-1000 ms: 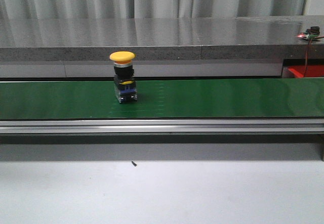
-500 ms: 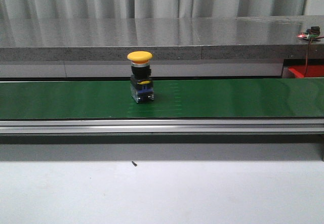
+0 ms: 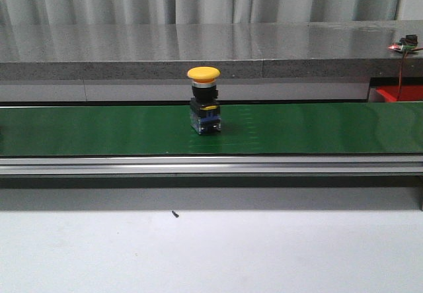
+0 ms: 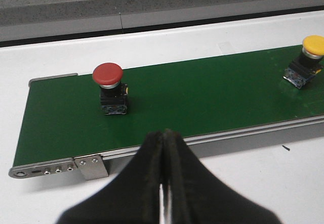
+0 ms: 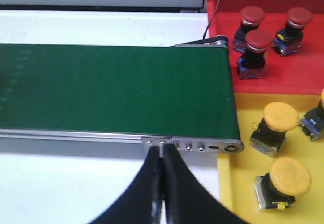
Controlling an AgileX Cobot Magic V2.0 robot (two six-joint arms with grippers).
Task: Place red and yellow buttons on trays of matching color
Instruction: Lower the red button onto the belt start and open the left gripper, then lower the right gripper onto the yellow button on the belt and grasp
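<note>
Standing upright on the green belt point(image 3: 297, 129), a little left of its middle, the yellow button point(image 3: 204, 110) appeared in the front view with its mushroom cap uppermost; neither arm showed there, and only a corner of the red tray point(image 3: 399, 93) was visible at far right.

In the left wrist view, the left gripper point(image 4: 163, 173) hung with its fingers pressed together, holding nothing, just on the near side of the belt's rail. A red button point(image 4: 111, 88) stood upright near the belt's left end, and the yellow button lay well to its right.

In the right wrist view, the right gripper point(image 5: 161, 183) was likewise closed and empty, near the belt's right end. Beyond that end, the red tray held three red buttons, and a yellow tray point(image 5: 238, 133) nearer the robot held yellow ones, though its extent was cut off by the frame and could not be judged.

Each button was judged a light, rigid plastic part with a smooth, probably slippery cap; the squarer black body beneath the cap seemed the surer place to grip.
</note>
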